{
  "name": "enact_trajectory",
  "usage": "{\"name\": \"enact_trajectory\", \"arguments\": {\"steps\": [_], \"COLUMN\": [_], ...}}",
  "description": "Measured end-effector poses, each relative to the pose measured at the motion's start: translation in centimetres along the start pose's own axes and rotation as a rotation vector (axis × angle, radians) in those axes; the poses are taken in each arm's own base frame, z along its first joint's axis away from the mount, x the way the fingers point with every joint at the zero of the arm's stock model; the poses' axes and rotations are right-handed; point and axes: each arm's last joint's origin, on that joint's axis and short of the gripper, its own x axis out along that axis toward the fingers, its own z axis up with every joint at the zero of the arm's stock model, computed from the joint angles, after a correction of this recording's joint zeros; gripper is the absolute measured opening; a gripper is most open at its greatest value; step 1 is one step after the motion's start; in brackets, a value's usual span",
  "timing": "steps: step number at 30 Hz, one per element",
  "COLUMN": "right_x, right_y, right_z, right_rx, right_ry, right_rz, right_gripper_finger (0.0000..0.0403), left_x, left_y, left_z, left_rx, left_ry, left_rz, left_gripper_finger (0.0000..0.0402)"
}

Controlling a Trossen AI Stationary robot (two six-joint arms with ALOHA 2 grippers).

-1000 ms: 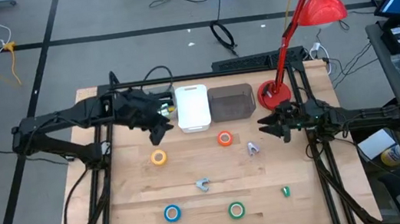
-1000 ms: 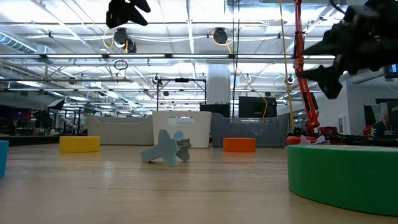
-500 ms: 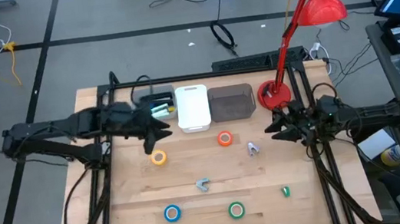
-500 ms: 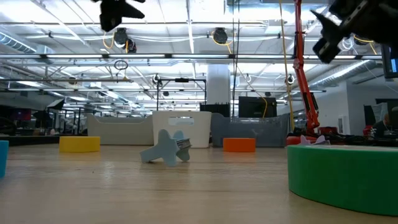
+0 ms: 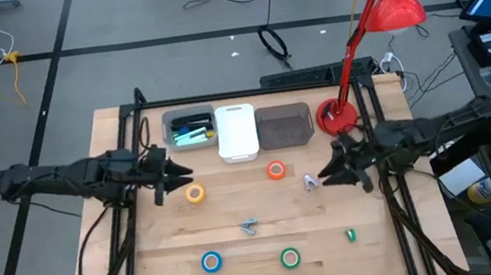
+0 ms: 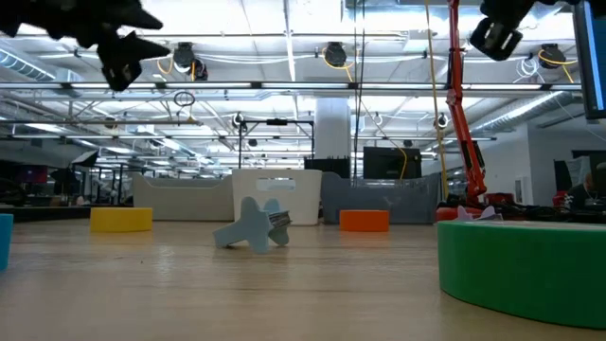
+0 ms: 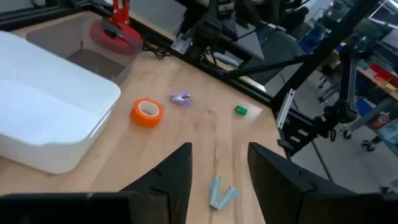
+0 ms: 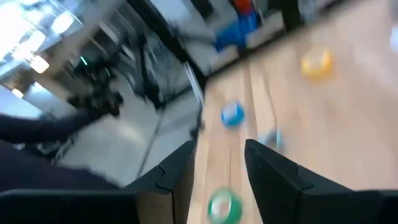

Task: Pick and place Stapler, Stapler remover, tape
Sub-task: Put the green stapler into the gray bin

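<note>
A black stapler (image 5: pixel 188 121) lies in the clear bin (image 5: pixel 167 119) at the far side, beside a cyan item. The tape rolls lie flat on the table: yellow tape (image 5: pixel 195 193), orange tape (image 5: pixel 276 171), blue tape (image 5: pixel 211 262) and green tape (image 5: pixel 290 259). A grey-blue staple remover (image 5: pixel 250 226) lies mid-table, a purple one (image 5: pixel 309 182) and a small green one (image 5: pixel 350 234) to its right. My left gripper (image 5: pixel 174 175) is open, above the table left of the yellow tape. My right gripper (image 5: pixel 326 172) is open, in the air right of the purple remover.
A white bin (image 5: pixel 236 133) and a grey bin (image 5: pixel 283 126) stand along the far edge beside the clear bin. A red desk lamp (image 5: pixel 337 114) has its base at the far right corner. Black frame rails (image 5: pixel 133 219) run along both table sides.
My left arm has drawn back from beside the bins toward the table's left edge, staying open. My right gripper has risen and shifted a little toward the near edge and the purple remover. No object on the table has moved.
</note>
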Motion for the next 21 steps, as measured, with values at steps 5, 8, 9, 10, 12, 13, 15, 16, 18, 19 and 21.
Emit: {"name": "enact_trajectory", "arguments": {"steps": [5,8,9,10,12,13,15,16,18,19,21], "right_x": [1.7,2.7,3.0,3.3,3.8,4.0,4.4,4.5,4.7,4.7,4.8], "right_y": [1.2,1.4,1.6,1.7,2.1,2.3,2.6,2.7,3.0,3.1,3.2], "right_z": [-1.1,-2.6,-3.1,-3.6,-4.8,-5.3,-6.5,-7.0,-8.0,-8.4,-9.1], "right_rx": [0.210,0.409,0.480,0.547,0.675,0.738,0.863,0.922,1.011,1.048,1.108], "right_ry": [0.242,0.396,0.449,0.505,0.607,0.656,0.756,0.798,0.865,0.885,0.901], "right_rz": [-0.088,-0.128,-0.132,-0.141,-0.178,-0.200,-0.265,-0.296,-0.374,-0.413,-0.482], "right_gripper_finger": [0.0125,0.0118,0.0115,0.0111,0.0103,0.0099,0.0090,0.0085,0.0076,0.0072,0.0063], "left_x": [-0.6,-0.6,-0.6,-0.6,-0.6,-0.6,-0.6,-0.6,-0.6,-0.6,-0.6], "left_y": [0.1,0.1,0.1,0.1,0.1,0.1,0.1,0.1,0.1,0.1,0.2], "left_z": [-1.0,-1.2,-1.2,-1.2,-1.2,-1.2,-1.2,-1.2,-1.3,-1.3,-1.4], "left_rx": [0.029,0.062,0.068,0.070,0.071,0.071,0.076,0.084,0.100,0.105,0.114], "left_ry": [-0.007,-0.001,0.000,0.000,0.001,0.000,0.001,0.002,0.003,0.006,0.013], "left_rz": [-0.036,-0.044,-0.043,-0.043,-0.042,-0.043,-0.042,-0.043,-0.042,-0.040,-0.037], "left_gripper_finger": [0.0159,0.0159,0.0159,0.0159,0.0159,0.0159,0.0159,0.0159,0.0159,0.0159,0.0159]}}
